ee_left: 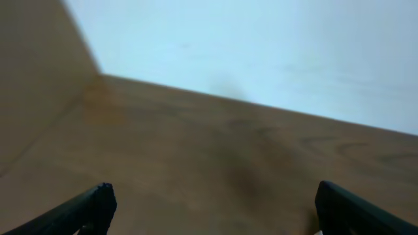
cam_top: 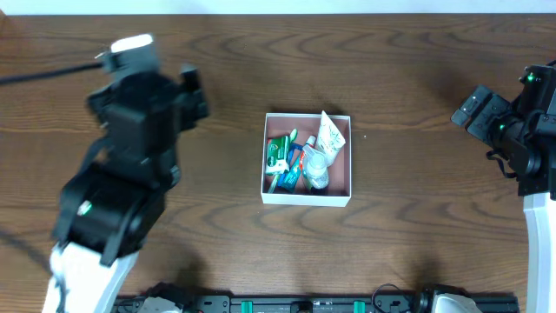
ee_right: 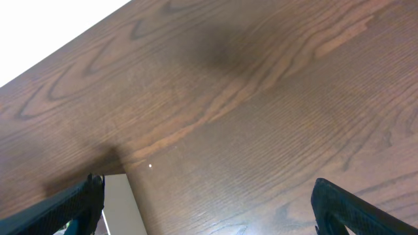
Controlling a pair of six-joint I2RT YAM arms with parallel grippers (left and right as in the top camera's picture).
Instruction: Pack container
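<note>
a dark, wood-grained worktop [cam_top: 408,69] fills the overhead view. the left arm [cam_top: 130,156], black with a white base, bulks over the worktop's left side and shows blurred in the overhead view. the right arm [cam_top: 530,139] stands at the far right edge, with small green lights on its black housing. both arms are well apart from the container [cam_top: 304,198]. this square, shallow box with thin white walls sits upright near the middle of the worktop, and its dusty pink floor shows bare along the right side. the left pincer [ee_left: 215,201] is released: its two dark fingertips sit at the bottom corners of the left wrist view, wide apart, with only blurred brown worktop between them and a pale wall [ee_left: 261,46] beyond. the right pincer [ee_right: 206,196] is also spread wide and grasps nothing, with only wood grain showing between its fingers. a pale strip lies just beside one finger, but what it is cannot be told. inside the container, toiletries crowd the left and middle. a white tube [cam_top: 330,135] with green print leans at the far right corner, its end reaching the rim. a green packet [cam_top: 278,152] lies by the left wall, a clear bottle [cam_top: 317,169] lies in the middle, and a blue item [cam_top: 288,181] sits near the front wall.
</note>
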